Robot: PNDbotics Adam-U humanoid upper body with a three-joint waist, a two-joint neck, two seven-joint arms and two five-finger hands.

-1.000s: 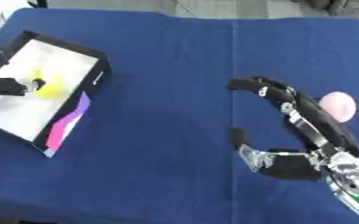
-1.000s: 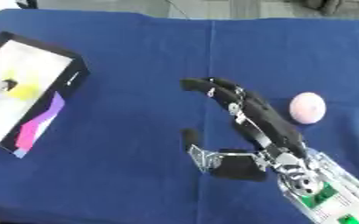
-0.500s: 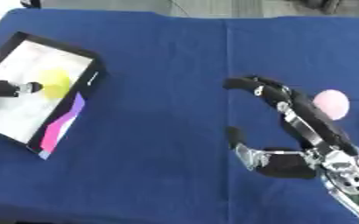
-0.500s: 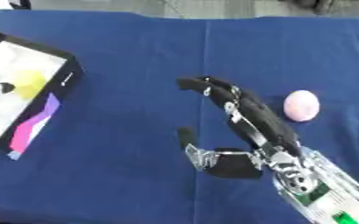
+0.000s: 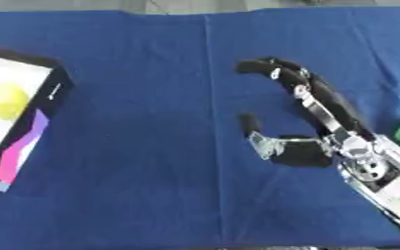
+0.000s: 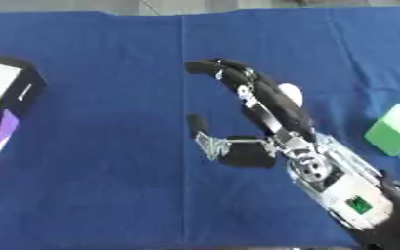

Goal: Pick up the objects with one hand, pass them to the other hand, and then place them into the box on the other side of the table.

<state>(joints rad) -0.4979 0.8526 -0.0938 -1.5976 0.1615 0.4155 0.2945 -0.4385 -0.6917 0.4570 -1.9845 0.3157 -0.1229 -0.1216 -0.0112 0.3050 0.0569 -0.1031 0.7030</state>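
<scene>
one box [image 5: 32,119], one green block [image 6: 394,130]

Blue-clothed table [image 5: 152,146] — box [image 5: 20,117] left, green block [image 6: 393,130] right.

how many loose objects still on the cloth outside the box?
2. A green block lies at the right edge, beside the right robot hand. A pale round object peeks out behind that hand's fingers, mostly hidden. More may lie out of frame.

Right hand [image 6: 268,124] reaching in from near right, fingers [image 6: 229,73] extended far-left, thumb [image 6: 200,128] spread, holding nothing.
</scene>
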